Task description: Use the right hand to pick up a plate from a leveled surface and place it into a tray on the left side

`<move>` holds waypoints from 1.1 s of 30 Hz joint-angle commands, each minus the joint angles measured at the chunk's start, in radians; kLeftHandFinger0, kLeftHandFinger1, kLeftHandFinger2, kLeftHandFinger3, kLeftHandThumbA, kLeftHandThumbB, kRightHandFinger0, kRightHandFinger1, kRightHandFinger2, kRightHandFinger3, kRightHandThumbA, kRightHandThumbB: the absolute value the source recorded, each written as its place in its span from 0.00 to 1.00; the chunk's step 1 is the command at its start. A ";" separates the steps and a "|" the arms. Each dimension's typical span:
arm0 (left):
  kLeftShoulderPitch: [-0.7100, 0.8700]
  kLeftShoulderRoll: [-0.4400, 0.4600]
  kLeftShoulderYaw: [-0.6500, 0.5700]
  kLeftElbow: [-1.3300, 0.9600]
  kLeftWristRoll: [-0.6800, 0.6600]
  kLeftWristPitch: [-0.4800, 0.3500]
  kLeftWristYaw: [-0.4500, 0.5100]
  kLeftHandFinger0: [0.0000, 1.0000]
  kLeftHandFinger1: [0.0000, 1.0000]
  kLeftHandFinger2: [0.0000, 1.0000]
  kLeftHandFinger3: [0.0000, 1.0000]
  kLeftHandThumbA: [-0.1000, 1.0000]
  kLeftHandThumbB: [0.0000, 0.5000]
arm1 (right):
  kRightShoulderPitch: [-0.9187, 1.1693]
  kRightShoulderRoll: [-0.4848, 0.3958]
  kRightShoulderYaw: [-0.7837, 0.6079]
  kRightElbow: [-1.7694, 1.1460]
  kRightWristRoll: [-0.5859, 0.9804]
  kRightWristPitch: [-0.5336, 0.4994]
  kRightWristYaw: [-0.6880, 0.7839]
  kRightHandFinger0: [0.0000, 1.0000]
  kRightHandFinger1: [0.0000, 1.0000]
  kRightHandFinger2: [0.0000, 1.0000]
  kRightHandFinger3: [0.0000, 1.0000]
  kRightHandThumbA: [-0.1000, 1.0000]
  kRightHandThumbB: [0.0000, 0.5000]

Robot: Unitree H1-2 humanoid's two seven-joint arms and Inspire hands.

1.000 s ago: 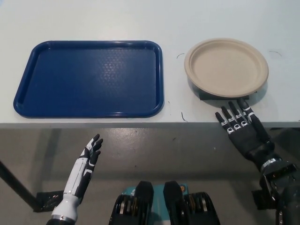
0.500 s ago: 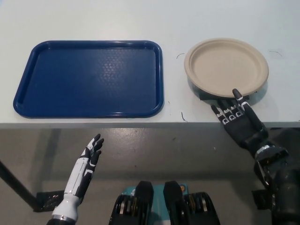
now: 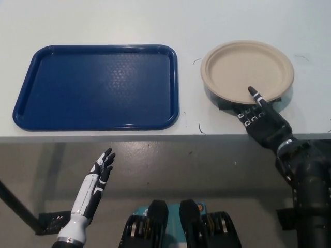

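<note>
White table (image 3: 103,20) carries tan plate (image 3: 243,67) right of empty blue tray (image 3: 98,85); right hand (image 3: 261,121), partly closed and holding nothing, should slide under near rim, clamp firmly; left hand (image 3: 101,168) idles below.

Even, bright overhead light, sharp focus across the whole view.

The white table (image 3: 103,15) is evenly lit with no hard glare. Just beyond the black right hand (image 3: 264,121), the plate (image 3: 247,71) casts a narrow dark shadow along its near rim, and the fingers (image 3: 255,96) over that rim stay crisp. The blue tray (image 3: 98,87), well to that hand's left, shows only a soft sheen on its rim. The floor around the white left hand (image 3: 101,168) is dimmer and grey. No motion blur shows.
</note>
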 commanded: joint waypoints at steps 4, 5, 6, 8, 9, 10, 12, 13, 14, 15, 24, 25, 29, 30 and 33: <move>-0.030 0.017 -0.004 -0.017 0.001 -0.052 -0.001 1.00 1.00 1.00 1.00 1.00 0.29 | -0.057 0.012 -0.028 -0.018 -0.124 -0.008 -0.142 0.00 0.01 0.57 0.89 0.00 0.04; -0.030 0.017 -0.004 -0.017 0.002 -0.051 0.000 1.00 1.00 1.00 1.00 1.00 0.29 | -0.054 0.012 -0.031 -0.030 -0.122 0.007 -0.145 0.00 0.01 0.58 1.00 0.00 0.02; -0.030 0.017 -0.004 -0.015 -0.001 -0.052 -0.002 1.00 1.00 1.00 1.00 1.00 0.27 | -0.051 0.010 -0.031 -0.033 -0.124 0.010 -0.139 0.00 0.01 0.59 1.00 0.00 0.02; -0.031 0.016 -0.003 -0.012 -0.002 -0.054 0.000 1.00 1.00 1.00 1.00 1.00 0.28 | -0.043 0.011 -0.032 -0.045 -0.116 0.014 -0.142 0.00 0.01 0.59 1.00 0.00 0.02; -0.032 0.016 -0.003 -0.011 -0.002 -0.055 0.000 1.00 1.00 1.00 1.00 1.00 0.28 | -0.038 0.013 -0.030 -0.057 -0.111 0.014 -0.148 0.00 0.01 0.60 0.98 0.00 0.04; -0.032 0.015 -0.003 -0.012 0.004 -0.052 0.005 1.00 1.00 1.00 1.00 1.00 0.30 | -0.032 0.014 -0.027 -0.070 -0.100 0.014 -0.156 0.00 0.03 0.62 0.89 0.00 0.04; -0.031 0.015 -0.003 -0.014 0.003 -0.048 0.004 1.00 1.00 1.00 1.00 1.00 0.31 | -0.023 0.016 -0.018 -0.090 -0.096 0.014 -0.163 0.00 0.04 0.62 0.68 0.00 0.03; -0.031 0.016 -0.004 -0.016 0.003 -0.046 0.002 1.00 1.00 1.00 1.00 1.00 0.31 | -0.015 0.015 -0.011 -0.104 -0.091 0.014 -0.163 0.00 0.05 0.62 0.67 0.00 0.03; -0.030 0.016 -0.005 -0.016 0.004 -0.046 0.002 1.00 1.00 1.00 1.00 1.00 0.31 | -0.014 0.015 -0.009 -0.107 -0.089 0.014 -0.165 0.00 0.07 0.61 0.66 0.00 0.03; -0.035 0.020 -0.001 -0.017 -0.001 -0.048 0.001 1.00 1.00 1.00 1.00 1.00 0.30 | -0.016 0.014 0.002 -0.116 -0.084 0.014 -0.163 0.00 0.08 0.61 0.49 0.00 0.02; -0.042 0.021 -0.001 -0.015 -0.007 -0.054 -0.001 1.00 1.00 1.00 1.00 1.00 0.27 | 0.108 -0.014 0.117 -0.430 0.012 0.014 -0.247 0.00 0.08 0.57 0.77 0.00 0.01; -0.046 0.023 0.000 -0.013 -0.007 -0.052 -0.001 1.00 1.00 1.00 1.00 1.00 0.27 | 0.110 -0.017 0.125 -0.449 0.015 0.014 -0.257 0.00 0.09 0.57 0.66 0.00 0.00; -0.054 0.026 0.003 -0.004 -0.014 -0.057 -0.003 1.00 1.00 1.00 1.00 1.00 0.25 | 0.165 -0.046 0.186 -0.646 0.059 0.014 -0.335 0.00 0.24 0.59 1.00 0.00 0.03; -0.056 0.026 0.004 -0.003 -0.015 -0.055 -0.003 1.00 1.00 1.00 1.00 1.00 0.27 | 0.174 -0.053 0.194 -0.675 0.068 0.014 -0.335 0.00 0.25 0.58 1.00 0.00 0.01; -0.055 0.027 0.002 -0.008 -0.018 -0.055 -0.007 1.00 1.00 1.00 1.00 1.00 0.24 | 0.218 -0.087 0.241 -0.829 0.125 0.014 -0.396 0.00 0.25 0.57 1.00 0.00 0.01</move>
